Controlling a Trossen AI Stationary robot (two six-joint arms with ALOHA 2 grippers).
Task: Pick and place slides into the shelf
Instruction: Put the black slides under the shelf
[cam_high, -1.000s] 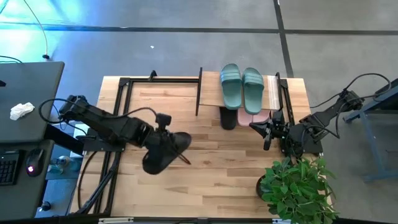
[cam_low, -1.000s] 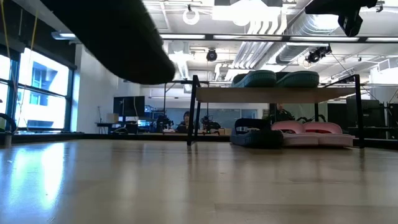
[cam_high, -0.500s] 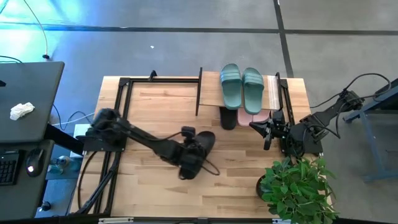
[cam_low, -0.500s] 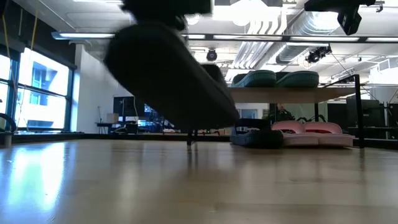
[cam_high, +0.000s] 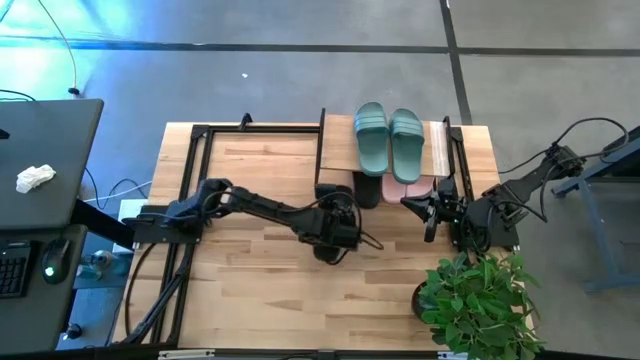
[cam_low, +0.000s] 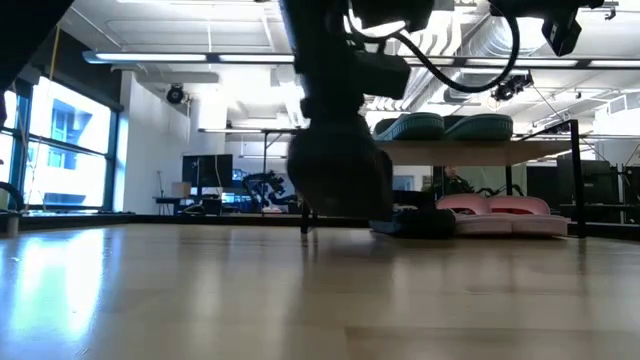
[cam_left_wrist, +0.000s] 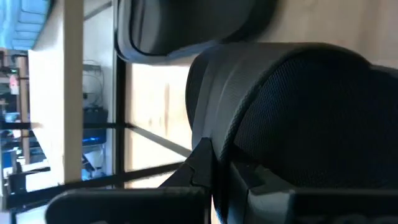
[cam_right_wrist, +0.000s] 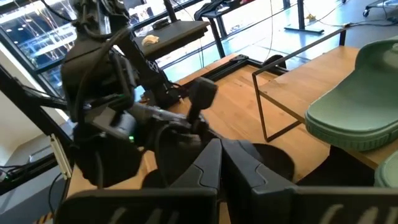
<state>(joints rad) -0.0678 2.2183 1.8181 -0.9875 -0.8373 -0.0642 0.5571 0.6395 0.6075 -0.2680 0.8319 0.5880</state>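
Black, the slide (cam_high: 333, 226) in the left pincer (cam_high: 338, 222) hangs just above the tabletop (cam_high: 250, 290), close in front of the shelf (cam_high: 338, 150); the fingers are clamped tight on it, as the left wrist view shows. Its mate, another black slide (cam_high: 367, 189), already lies on the shelf's lower level at the left end, with the pink pair (cam_low: 500, 212) beside it to the right. On the shelf's wooden top board the sage-green pair (cam_high: 388, 139) sits side by side. The right pincer (cam_high: 428, 212) waits at the tabletop's right edge, near the shelf's right end, its fingers closed on nothing. A potted plant (cam_high: 478, 297) stands at the near right corner.
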